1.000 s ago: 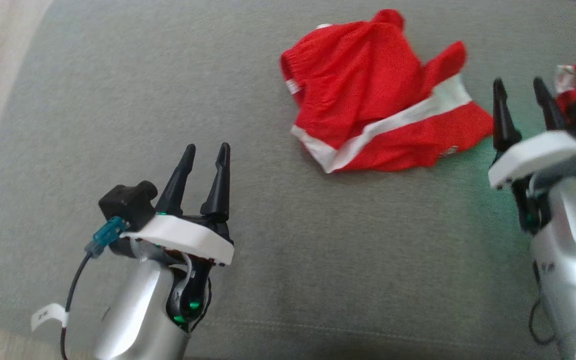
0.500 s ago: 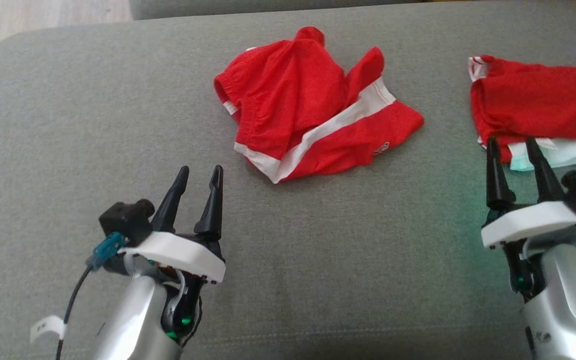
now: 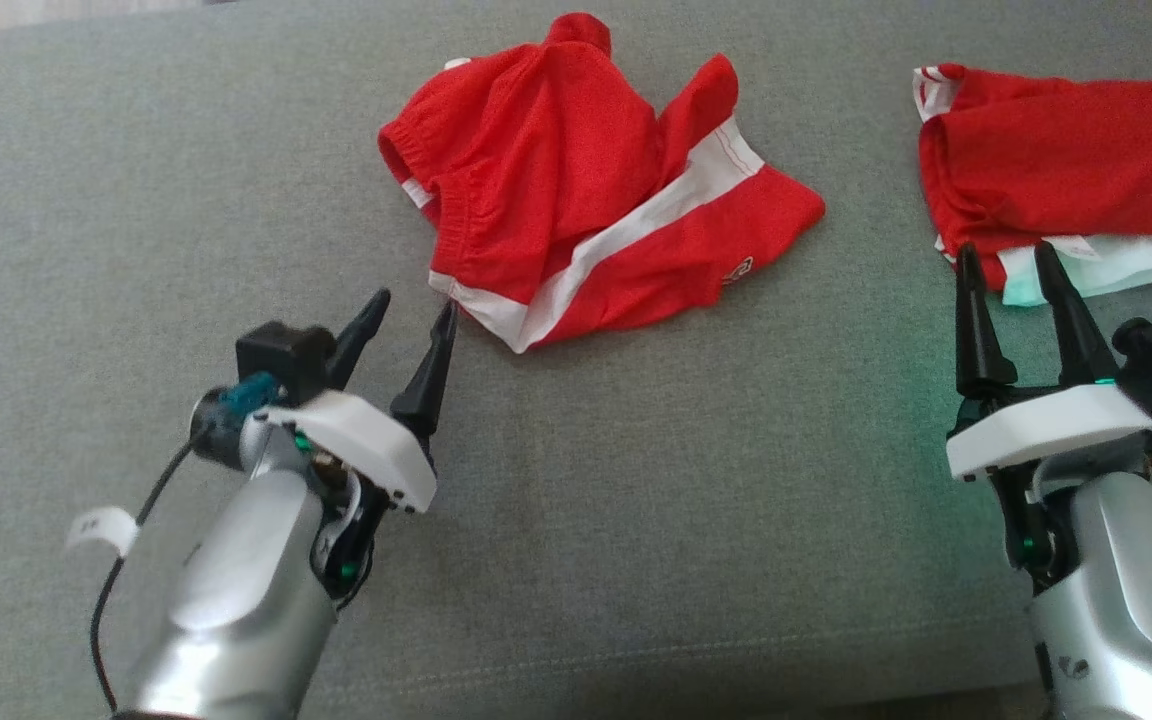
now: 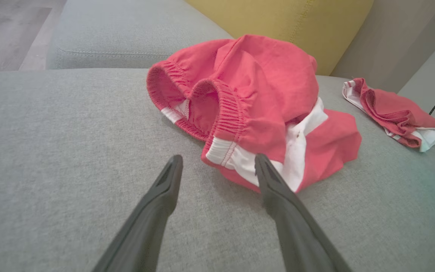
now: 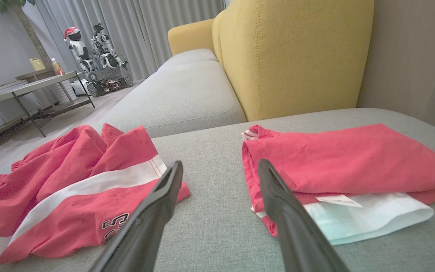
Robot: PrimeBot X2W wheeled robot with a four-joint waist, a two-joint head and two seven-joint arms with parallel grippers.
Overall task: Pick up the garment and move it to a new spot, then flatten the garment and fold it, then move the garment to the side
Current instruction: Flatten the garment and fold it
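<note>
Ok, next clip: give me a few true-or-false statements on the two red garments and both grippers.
1. The crumpled shorts lie bunched on the grey cushion. True.
2. The left gripper is shut on the shorts. False: it is open, tips at their near edge, gripping nothing.
3. A folded garment lies to the shorts' right. True.
4. The right gripper holds the folded garment. False: it is open and empty.
5. The backrest is blue. False: it is yellow.
</note>
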